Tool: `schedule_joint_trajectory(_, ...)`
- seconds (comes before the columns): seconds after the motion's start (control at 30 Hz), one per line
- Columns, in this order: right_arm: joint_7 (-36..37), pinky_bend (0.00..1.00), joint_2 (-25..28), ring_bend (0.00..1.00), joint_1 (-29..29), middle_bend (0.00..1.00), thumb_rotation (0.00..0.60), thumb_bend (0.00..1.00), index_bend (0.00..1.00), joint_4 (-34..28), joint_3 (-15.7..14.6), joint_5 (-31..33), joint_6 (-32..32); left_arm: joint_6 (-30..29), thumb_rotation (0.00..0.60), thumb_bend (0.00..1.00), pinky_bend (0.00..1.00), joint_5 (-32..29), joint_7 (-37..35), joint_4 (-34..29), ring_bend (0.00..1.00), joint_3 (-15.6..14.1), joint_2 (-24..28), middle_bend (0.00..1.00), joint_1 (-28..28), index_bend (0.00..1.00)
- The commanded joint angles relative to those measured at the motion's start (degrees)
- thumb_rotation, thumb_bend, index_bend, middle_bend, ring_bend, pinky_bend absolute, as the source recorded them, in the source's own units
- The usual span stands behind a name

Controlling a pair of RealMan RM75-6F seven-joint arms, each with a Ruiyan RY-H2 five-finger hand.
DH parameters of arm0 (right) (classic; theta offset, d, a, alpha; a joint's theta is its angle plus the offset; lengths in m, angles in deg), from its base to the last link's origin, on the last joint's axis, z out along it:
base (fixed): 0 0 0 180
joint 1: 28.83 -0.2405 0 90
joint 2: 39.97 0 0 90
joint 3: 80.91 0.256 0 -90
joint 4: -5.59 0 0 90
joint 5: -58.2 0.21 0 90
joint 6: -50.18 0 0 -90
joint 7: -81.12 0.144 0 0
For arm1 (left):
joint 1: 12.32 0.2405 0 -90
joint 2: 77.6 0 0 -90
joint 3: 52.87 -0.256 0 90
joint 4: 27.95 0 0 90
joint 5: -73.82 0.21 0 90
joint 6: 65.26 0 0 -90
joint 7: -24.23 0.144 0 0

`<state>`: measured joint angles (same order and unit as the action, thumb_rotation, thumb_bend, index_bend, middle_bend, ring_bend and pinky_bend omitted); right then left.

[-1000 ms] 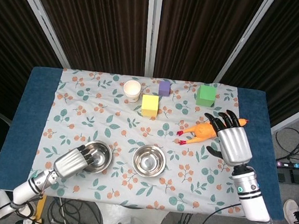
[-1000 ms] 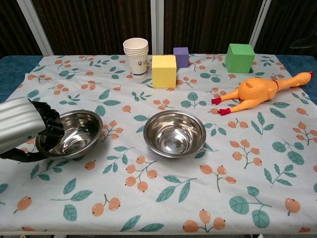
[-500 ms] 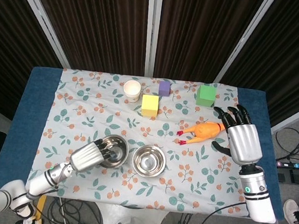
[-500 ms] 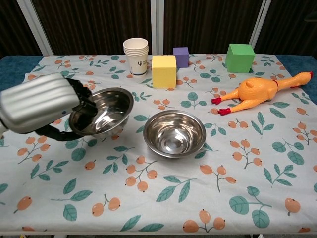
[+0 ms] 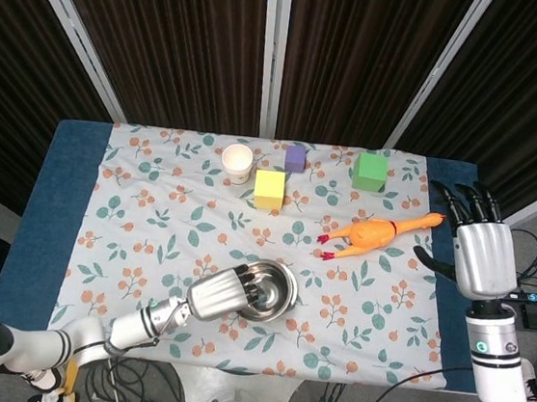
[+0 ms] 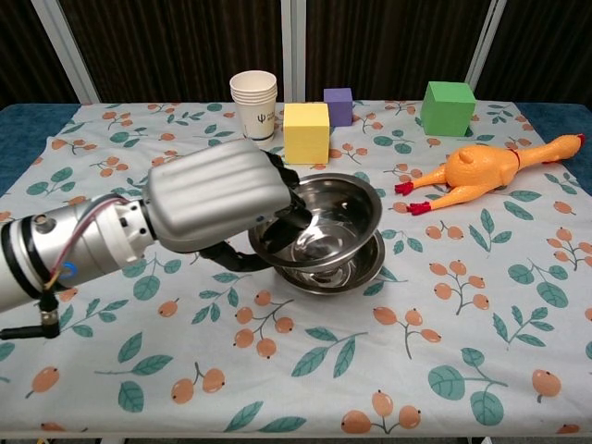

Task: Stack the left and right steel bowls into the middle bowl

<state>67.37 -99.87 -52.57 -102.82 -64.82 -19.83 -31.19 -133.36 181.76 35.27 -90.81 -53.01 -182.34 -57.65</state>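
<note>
Left hand (image 5: 223, 294) grips steel bowl (image 5: 266, 289) at near centre of surface (image 5: 65, 197). Right hand (image 5: 481, 254) raised past right edge, fingers spread, holding nothing. Rubber chicken (image 5: 373, 234) right of centre; blocks, cup far side.

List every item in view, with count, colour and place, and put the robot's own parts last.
held bowl: 1, steel, gripped by the rim, tilted over the middle bowl
middle bowl: 1, steel, table centre
paper cups: one nested stack, white, back left of centre
yellow block: 1, right of the cups
purple block: 1, behind the yellow block
green block: 1, back right
rubber chicken: 1, orange, lying at right
tablecloth: 1, white with leaf and berry print, over a blue table
left hand: grips the held bowl
right hand: fingers spread, holds nothing, above the table's right edge
</note>
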Motion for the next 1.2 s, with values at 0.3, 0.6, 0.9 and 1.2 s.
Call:
schedule_joint_trajectory(0.3,2.5,0.12,0.4,0.17,0.7,0.35,0.6,0.03,0.15,1.4,0.0,-0.1,0.2,1.4,0.6,0.27,0.45,-1.4,-1.0,8.2,0.41,1.2,-5.4,0.58,-3.6,0.57)
schedule_joint_trajectory(0.6,2.8,0.12,0.0,0.17,0.4,0.35,0.6,0.03,0.15,1.7,0.0,-0.4,0.6,-0.9,0.6,0.18,0.42,-2.2,-0.7,4.6,0.34,-0.3,0.8,0.46,-2.3,0.38)
schedule_joint_trajectory(0.9,2.3,0.12,-0.8,0.17,1.3,0.35,0.6,0.03,0.15,2.4,-2.9,-2.6,1.5,-5.2,0.6,0.16,0.42,-11.6,8.3,-9.6,0.34,-0.7,16.6,0.44,8.4,0.38)
schedule_joint_trajectory(1.2,-0.2,0.0,-10.8,0.01,5.7,0.15,0.6,0.03,0.14,16.0,-12.4,-7.8,1.2,-4.6,0.6,0.09,0.24,-31.2,2.6,-22.1,0.13,-2.5,27.4,0.18,22.2,0.22)
